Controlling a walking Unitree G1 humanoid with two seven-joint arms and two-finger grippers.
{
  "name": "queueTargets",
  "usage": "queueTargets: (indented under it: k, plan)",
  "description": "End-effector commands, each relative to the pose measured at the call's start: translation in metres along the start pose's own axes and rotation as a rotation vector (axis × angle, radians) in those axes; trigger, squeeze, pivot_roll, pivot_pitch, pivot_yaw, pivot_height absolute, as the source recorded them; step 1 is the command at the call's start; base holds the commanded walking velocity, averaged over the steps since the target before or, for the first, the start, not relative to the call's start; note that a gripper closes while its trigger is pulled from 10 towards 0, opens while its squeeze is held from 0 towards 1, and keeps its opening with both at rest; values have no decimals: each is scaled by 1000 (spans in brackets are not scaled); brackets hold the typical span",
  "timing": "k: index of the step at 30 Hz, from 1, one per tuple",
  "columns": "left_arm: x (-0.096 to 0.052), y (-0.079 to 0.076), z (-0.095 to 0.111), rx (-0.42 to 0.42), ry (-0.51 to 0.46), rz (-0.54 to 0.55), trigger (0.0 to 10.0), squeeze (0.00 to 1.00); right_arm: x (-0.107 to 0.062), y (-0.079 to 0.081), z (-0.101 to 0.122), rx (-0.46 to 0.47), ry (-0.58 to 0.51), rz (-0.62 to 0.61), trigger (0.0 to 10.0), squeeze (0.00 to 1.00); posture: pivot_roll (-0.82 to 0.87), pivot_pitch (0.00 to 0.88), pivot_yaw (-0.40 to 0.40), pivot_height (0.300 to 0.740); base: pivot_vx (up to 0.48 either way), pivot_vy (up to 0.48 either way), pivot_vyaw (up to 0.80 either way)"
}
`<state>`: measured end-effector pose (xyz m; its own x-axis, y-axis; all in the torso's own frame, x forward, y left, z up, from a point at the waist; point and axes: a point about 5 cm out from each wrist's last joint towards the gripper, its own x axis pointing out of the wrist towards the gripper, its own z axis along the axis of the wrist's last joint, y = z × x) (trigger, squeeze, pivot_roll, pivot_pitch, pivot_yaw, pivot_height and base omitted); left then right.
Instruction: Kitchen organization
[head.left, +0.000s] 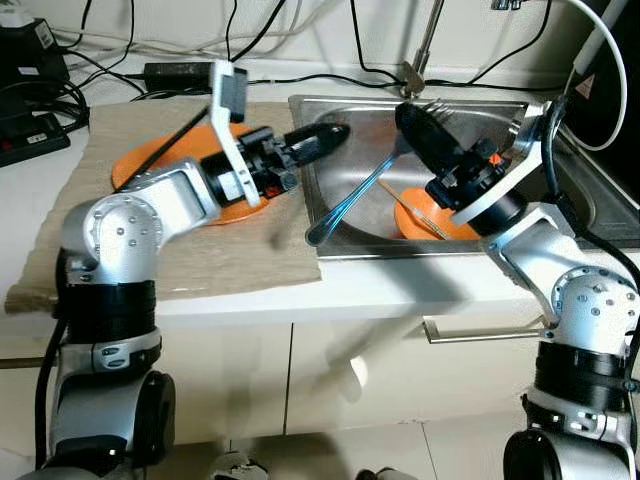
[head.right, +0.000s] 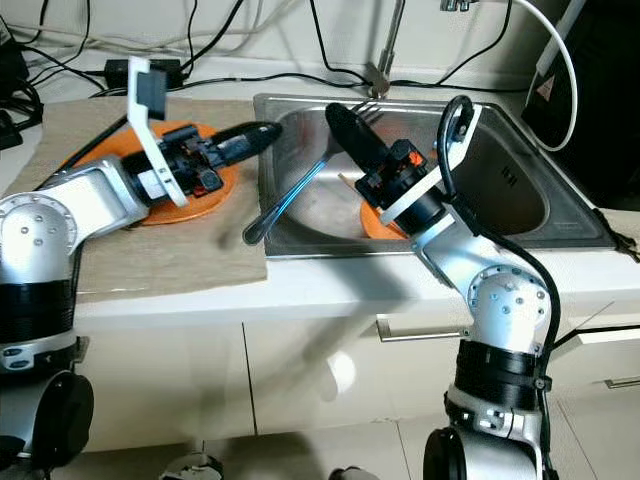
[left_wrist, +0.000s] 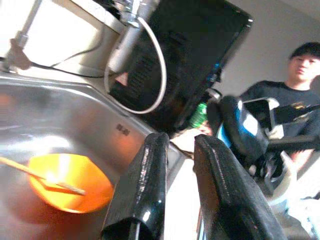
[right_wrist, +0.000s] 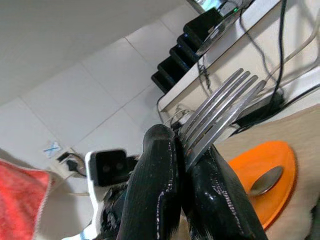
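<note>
My right gripper (head.left: 412, 112) is over the steel sink (head.right: 500, 190), shut on a fork (head.left: 360, 195). The fork's blue handle slants down toward the sink's left front corner, and its tines (right_wrist: 225, 110) stick out past the fingers. My left gripper (head.left: 335, 133) reaches from the mat over the sink's left rim; its fingers (left_wrist: 150, 185) stand slightly apart with nothing between them. An orange bowl (head.left: 425, 222) holding a chopstick (left_wrist: 40, 175) lies in the sink. An orange plate (head.left: 150, 165) on the mat carries a spoon (right_wrist: 265, 182).
A beige mat (head.left: 230, 255) covers the counter left of the sink. A faucet (head.left: 425, 50) rises behind the basin. Power strips and cables (head.left: 30, 130) crowd the back left. A black appliance (head.left: 610, 70) stands at the right. A person (left_wrist: 295, 100) is beyond the counter.
</note>
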<state>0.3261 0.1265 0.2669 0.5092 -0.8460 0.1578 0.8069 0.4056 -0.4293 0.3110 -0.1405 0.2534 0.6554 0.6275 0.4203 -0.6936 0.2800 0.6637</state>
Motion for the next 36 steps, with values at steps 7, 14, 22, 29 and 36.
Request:
queueTargets:
  k: [7, 14, 22, 29, 36]
  plan:
    - [-7, 20, 17, 294, -51, 240, 10000, 0, 2, -26, 56, -248, -193, -266, 0, 0, 38, 29, -53, 740, 0, 0, 0]
    - [-9, 23, 14, 652, 73, 342, 10000, 0, 21, -56, 80, -540, -184, -452, 10000, 0, 30, 41, -39, 740, 0, 0, 0]
    - [-4, 14, 2, 806, 90, 325, 10000, 0, 19, -100, 64, -753, 29, -691, 10000, 0, 65, 113, -53, 740, 0, 0, 0]
    - [-9, -2, -6, 744, 84, 221, 10000, 0, 14, -116, 41, -846, 175, -757, 10000, 0, 100, 171, -67, 740, 0, 0, 0]
    - [-28, -18, -37, 703, 323, 44, 10000, 0, 10, -125, 17, -888, 246, -803, 10000, 0, 120, 204, -80, 740, 0, 0, 0]
